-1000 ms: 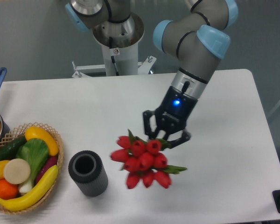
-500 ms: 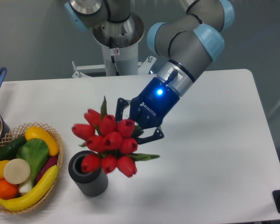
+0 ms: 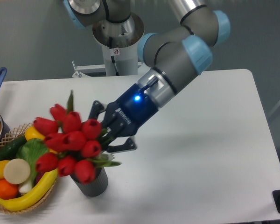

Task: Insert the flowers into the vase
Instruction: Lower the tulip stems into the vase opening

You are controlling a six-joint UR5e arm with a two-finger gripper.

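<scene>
camera: the gripper (image 3: pixel 111 136), clamped on the flowers (image 3: pixel 70 141), has swung them from centre frame to lower left, buds now covering the vase (image 3: pixel 92 183) mouth; stems remain outside, so insertion is still pending.

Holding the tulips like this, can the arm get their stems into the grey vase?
Probably yes. The tool grips the flowers directly over the vase; the buds hide its mouth and the stem ends, so alignment is unconfirmed.

Gripper (image 3: pixel 111 133) swings further left with the flowers (image 3: pixel 70 142), buds now over the vase (image 3: pixel 90 183) and basket edge (image 3: pixel 56 173), hiding the vase's mouth
</scene>
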